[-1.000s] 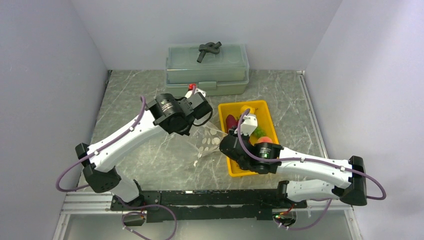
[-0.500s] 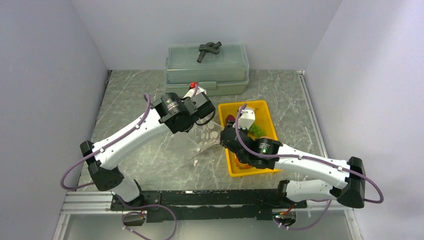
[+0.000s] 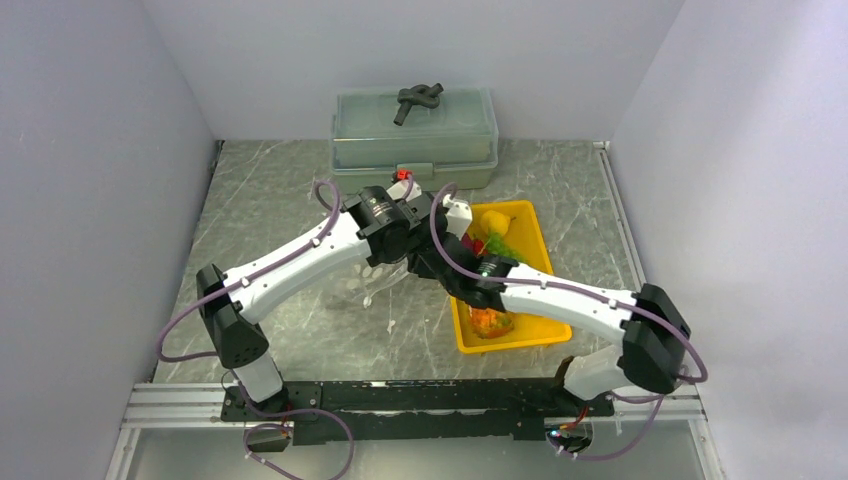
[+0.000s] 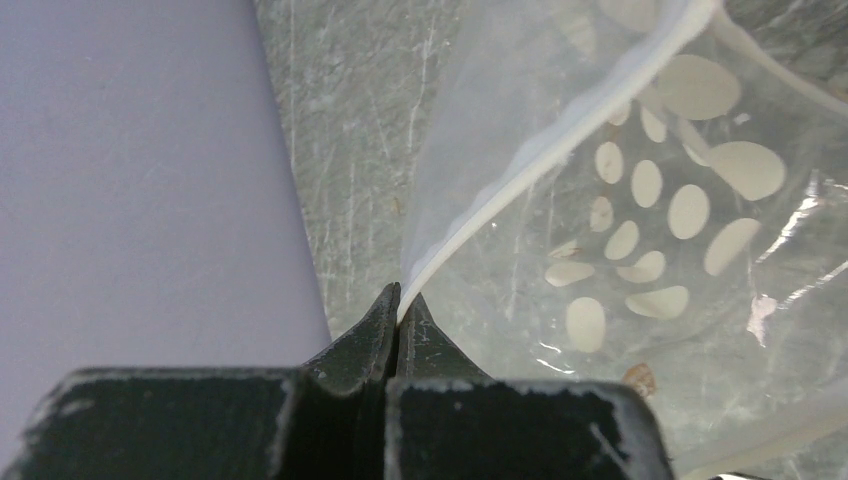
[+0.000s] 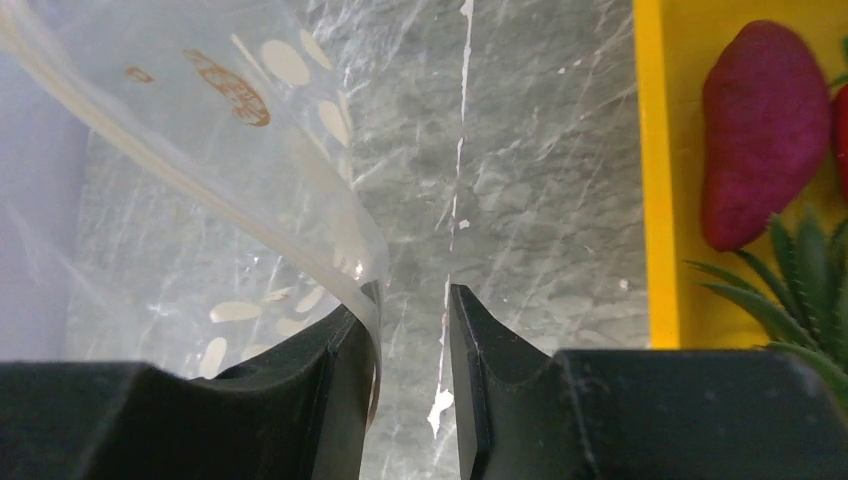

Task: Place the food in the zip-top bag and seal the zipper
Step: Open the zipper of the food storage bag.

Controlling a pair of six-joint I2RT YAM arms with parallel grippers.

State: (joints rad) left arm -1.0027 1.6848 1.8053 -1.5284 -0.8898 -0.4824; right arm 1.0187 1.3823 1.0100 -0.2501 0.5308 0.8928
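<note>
The clear zip-top bag [image 3: 383,283] with white oval prints hangs over the marble top left of the yellow tray [image 3: 535,330]. My left gripper [image 4: 399,298] is shut on the bag's whitish zipper [image 4: 545,150] at one end and holds the bag [image 4: 650,200] up. My right gripper [image 5: 415,310] is open at the bag's mouth; the strip [image 5: 250,225] lies against the inner face of its left finger [image 5: 345,345]. In the tray lie the purple eggplant [image 5: 760,130], the pineapple [image 3: 490,320], its green crown [image 5: 800,285], the lemon [image 3: 493,220] and the grapes [image 3: 498,246]. Chili and peach are not clearly seen.
A grey-green lidded box [image 3: 415,140] with a dark knotted object on its lid stands at the back, just behind both wrists. The two arms cross close together near the tray's left rim [image 5: 652,150]. Grey walls close in left, right and back.
My right gripper has moved left from over the tray to the bag's mouth. My left arm has reached further right and back, still holding the bag, which has shifted a little left.
</note>
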